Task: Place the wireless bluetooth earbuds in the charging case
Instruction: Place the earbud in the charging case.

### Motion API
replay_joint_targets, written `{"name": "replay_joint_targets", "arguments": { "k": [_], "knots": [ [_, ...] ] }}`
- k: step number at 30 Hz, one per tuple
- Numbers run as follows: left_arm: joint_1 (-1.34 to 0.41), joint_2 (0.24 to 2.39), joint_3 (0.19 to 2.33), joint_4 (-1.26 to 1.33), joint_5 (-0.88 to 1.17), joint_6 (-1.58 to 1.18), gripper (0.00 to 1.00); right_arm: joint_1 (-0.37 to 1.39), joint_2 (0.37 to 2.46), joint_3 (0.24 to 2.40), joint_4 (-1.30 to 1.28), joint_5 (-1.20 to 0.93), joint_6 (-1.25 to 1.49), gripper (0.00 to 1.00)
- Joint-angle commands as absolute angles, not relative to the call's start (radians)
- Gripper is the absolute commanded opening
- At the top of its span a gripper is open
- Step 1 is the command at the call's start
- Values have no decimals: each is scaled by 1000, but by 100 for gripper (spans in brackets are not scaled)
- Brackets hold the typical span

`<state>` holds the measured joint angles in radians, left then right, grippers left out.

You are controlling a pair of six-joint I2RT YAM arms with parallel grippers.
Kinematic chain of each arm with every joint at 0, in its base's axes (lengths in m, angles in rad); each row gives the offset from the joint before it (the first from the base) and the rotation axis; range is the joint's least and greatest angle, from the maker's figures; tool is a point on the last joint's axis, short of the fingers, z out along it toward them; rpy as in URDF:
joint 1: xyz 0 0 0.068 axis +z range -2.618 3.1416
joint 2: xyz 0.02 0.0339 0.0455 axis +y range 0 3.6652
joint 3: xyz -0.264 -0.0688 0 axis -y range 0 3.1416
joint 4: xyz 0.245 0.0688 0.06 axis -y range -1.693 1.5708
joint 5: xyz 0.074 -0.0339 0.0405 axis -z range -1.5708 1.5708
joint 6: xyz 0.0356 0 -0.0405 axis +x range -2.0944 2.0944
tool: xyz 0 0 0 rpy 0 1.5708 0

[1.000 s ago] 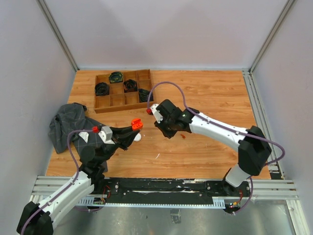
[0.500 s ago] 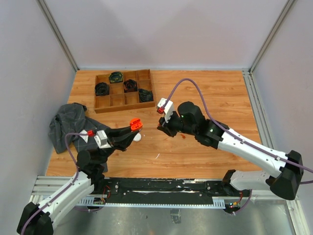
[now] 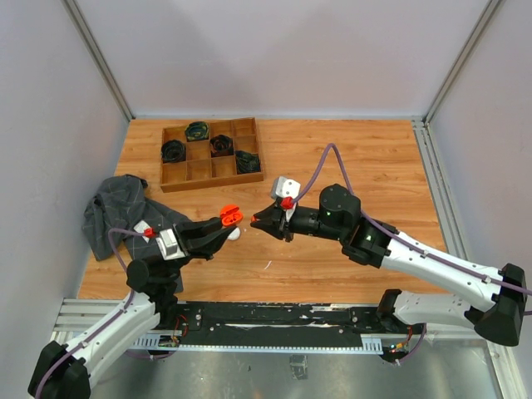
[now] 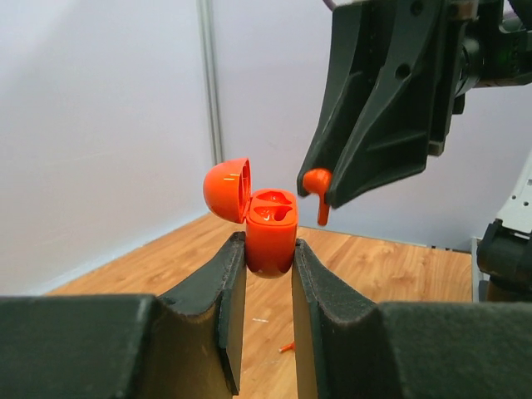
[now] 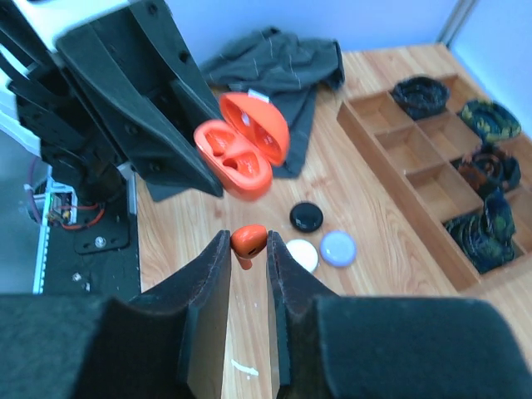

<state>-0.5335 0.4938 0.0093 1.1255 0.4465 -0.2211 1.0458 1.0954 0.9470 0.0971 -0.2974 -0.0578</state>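
My left gripper (image 4: 269, 252) is shut on the orange charging case (image 4: 271, 234), held upright above the table with its lid (image 4: 227, 189) flipped open to the left. In the top view the case (image 3: 232, 214) hangs at the left gripper's (image 3: 226, 223) tip. My right gripper (image 5: 248, 247) is shut on an orange-red earbud (image 5: 248, 238), stem pointing down. In the left wrist view the earbud (image 4: 317, 183) hangs just right of the case's open top, slightly above it and apart from it. The right gripper (image 3: 256, 222) faces the case from the right.
On the wood under the grippers lie a black puck (image 5: 306, 217), a white puck (image 5: 302, 255) and a lavender puck (image 5: 337, 248). A grey cloth (image 3: 112, 212) lies at left. A wooden compartment tray (image 3: 212, 173) with dark bundles stands at the back. A small orange piece (image 4: 287, 347) lies on the table.
The right arm has stretched out rightward while its gripper swung round and came up left, close to the case. The left gripper with the case has barely shifted.
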Motion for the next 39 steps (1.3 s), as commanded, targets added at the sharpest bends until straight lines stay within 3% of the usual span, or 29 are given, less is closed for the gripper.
{"name": "replay_joint_targets", "arguments": {
  "k": [1, 15, 39],
  "knots": [
    [-538, 509, -125, 1178, 475, -200, 0, 1066, 1059, 939, 223, -355, -76, 10],
    [-538, 559, -113, 1210, 526, -207, 0, 1086, 1138, 947, 388, -455, -25, 10],
    [-538, 557, -109, 1221, 553, -224, 0, 1086, 1189, 930, 382, -433, -39, 11]
  ]
}}
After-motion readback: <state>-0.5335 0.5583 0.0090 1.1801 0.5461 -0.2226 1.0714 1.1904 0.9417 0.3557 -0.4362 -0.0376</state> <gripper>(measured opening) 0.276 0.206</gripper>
